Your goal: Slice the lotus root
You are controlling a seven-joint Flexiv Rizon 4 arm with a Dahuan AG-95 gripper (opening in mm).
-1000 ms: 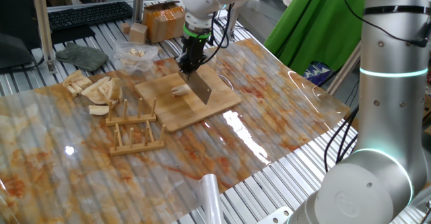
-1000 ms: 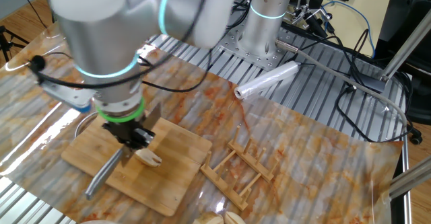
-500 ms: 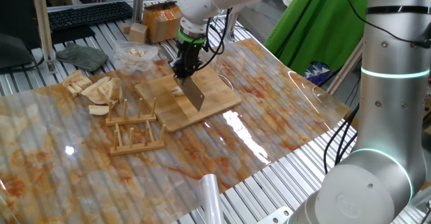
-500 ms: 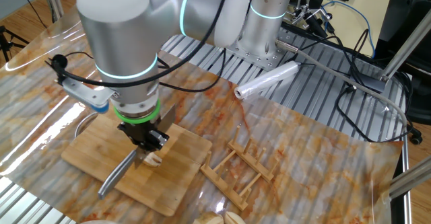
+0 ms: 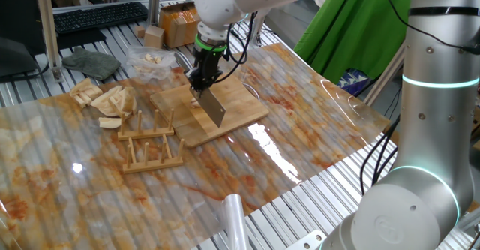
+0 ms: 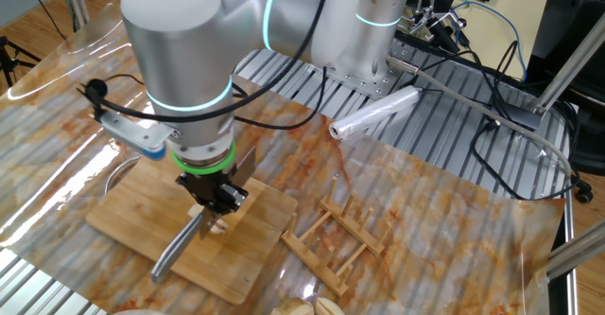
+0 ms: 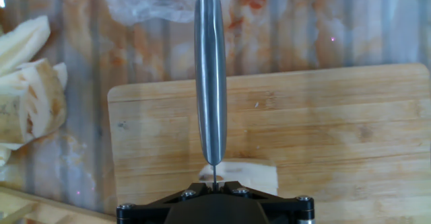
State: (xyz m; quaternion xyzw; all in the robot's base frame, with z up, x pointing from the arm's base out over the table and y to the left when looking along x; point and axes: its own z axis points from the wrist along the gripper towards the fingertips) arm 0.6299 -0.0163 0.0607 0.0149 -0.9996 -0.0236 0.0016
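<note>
The gripper (image 6: 216,201) is clamped on a knife (image 5: 212,105) above a bamboo board (image 5: 244,101). The lotus root (image 7: 246,177), a pale chunk, lies on the board under the blade, near the board's edge facing a wooden rack (image 5: 150,146).

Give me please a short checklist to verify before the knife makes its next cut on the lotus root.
1. Pincer shut on knife: ok.
2. Lotus root lies on bamboo board: ok.
3. Blade is over the root, seen in hand view: ok.
4. Board flat on table, none of it past the edge: ok.
5. Wooden rack apart from board: not ok.
6. How deep the blade sits in the root: cannot tell.
</note>
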